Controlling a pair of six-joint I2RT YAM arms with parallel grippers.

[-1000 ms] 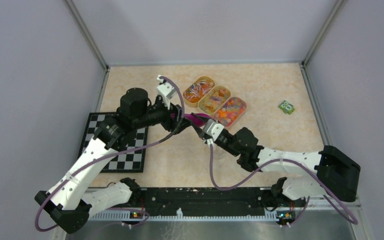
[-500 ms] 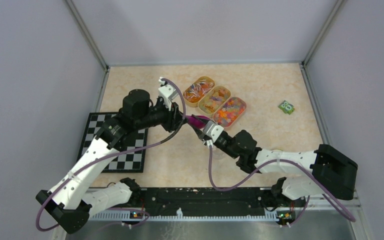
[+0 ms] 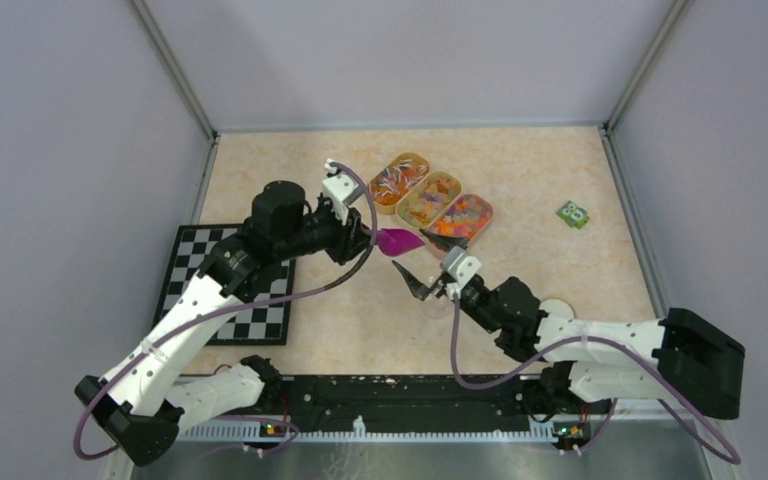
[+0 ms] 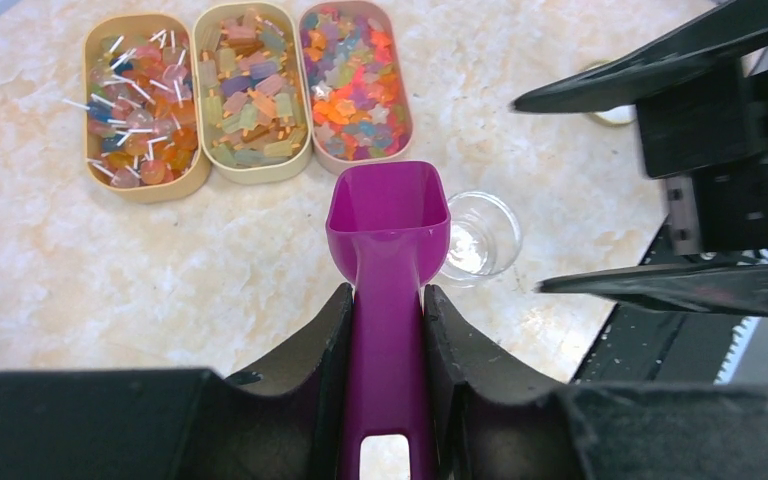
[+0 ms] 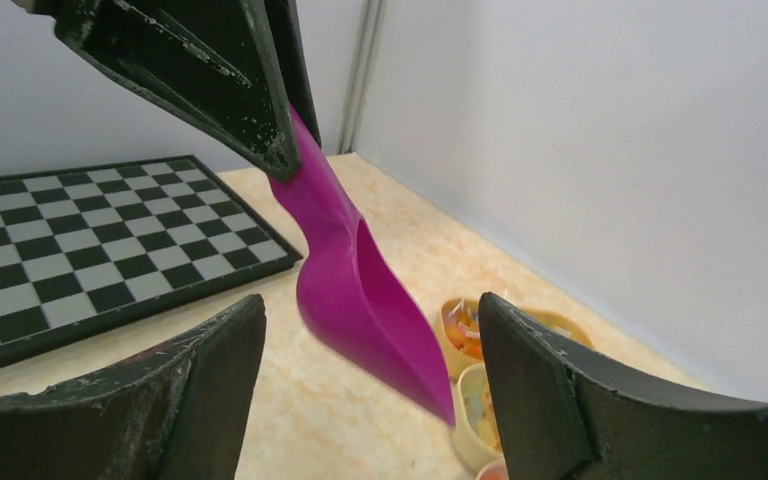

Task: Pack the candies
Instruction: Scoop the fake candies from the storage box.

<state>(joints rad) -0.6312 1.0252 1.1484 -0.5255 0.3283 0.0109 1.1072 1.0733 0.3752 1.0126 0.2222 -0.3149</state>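
The candies lie as mixed colourful heaps in three oval beige trays at the back middle: lollipop ones, pastel ones and star-shaped ones. My left gripper is shut on the handle of the purple scoop, which hangs empty above the table, its mouth toward the trays. My right gripper stands open just right of the scoop, its fingers apart and touching nothing. The scoop shows between them from the side.
A small clear glass cup stands on the table under the scoop's tip. A chessboard lies at the left, a white round disc by the right arm, and a small green packet at the far right.
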